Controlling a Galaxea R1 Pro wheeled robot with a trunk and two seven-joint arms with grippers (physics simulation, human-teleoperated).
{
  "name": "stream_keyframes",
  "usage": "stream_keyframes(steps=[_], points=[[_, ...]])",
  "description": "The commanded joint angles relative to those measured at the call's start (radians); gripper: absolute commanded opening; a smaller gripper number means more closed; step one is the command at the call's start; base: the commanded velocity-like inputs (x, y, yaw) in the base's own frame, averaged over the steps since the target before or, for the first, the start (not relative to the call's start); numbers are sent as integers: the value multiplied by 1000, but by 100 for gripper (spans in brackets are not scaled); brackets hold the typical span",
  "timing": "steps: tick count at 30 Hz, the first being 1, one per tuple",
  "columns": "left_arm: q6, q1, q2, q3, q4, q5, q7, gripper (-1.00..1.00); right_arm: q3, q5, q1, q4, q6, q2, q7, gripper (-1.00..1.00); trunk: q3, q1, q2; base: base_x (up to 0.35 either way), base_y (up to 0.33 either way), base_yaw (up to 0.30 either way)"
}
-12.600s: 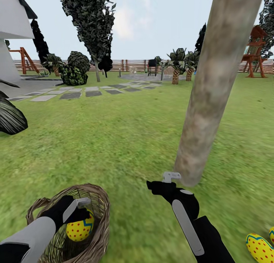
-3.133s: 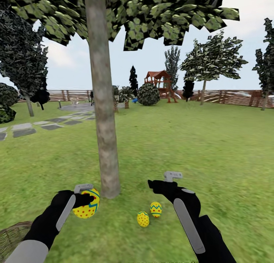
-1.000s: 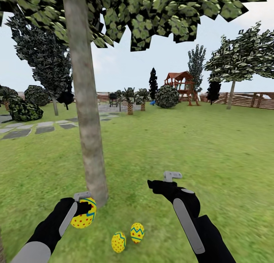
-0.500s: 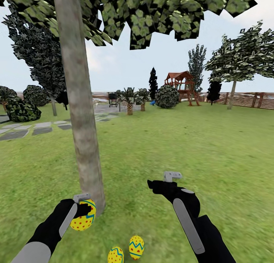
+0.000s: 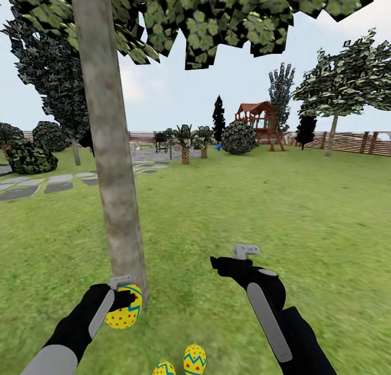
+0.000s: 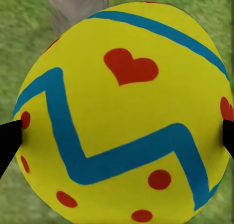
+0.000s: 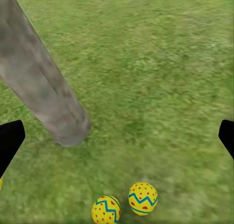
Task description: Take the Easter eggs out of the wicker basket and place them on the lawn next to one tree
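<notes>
Lower left of head view: my left gripper [image 5: 124, 299] is clamped on an egg [image 5: 124, 308] (yellow, red dots, blue zigzag), held just in front of the tree [image 5: 111, 163] base. Bottom centre: two more eggs [image 5: 194, 358] lie on the lawn [image 5: 304, 212] close together, near the trunk. Right of centre: my right gripper [image 5: 239, 258] hangs over grass, fingers spread wide, grasping nothing.

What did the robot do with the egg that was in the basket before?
The left gripper lifted the third egg from the basket, and the robot carried it over to the tree, where it hangs by the trunk's foot. The two eggs on the lawn stayed put; the right gripper stayed open and empty.
</notes>
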Motion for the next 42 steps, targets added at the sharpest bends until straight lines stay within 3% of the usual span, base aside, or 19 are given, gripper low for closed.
stream_keyframes(steps=[1, 6, 28, 35, 42], points=[[4, -1, 1, -4, -1, 10, 7, -100, 1, -11, -1, -1, 2, 0, -11, 100, -1, 0, -1, 2, 0, 0], [4, -1, 0, -4, -1, 10, 3, -100, 0, -10, -1, -1, 2, 0, -11, 100, -1, 0, -1, 0, 0, 0], [-6, -1, -1, -1, 50, 11, 2, -100, 1, -10, -1, 0, 3, 0, -11, 100, -70, 84, -155, 0, 0, 0], [-7, -8, -1, 3, 152, 15, 1, -100, 3, -10, -1, 0, 1, 0, -10, 100, -92, 111, -204, 0, 0, 0], [-19, -10, -1, 4, 171, 15, 1, -100, 2, -10, -1, 0, 1, 1, -10, 100, -114, 138, -253, 0, 0, 0]])
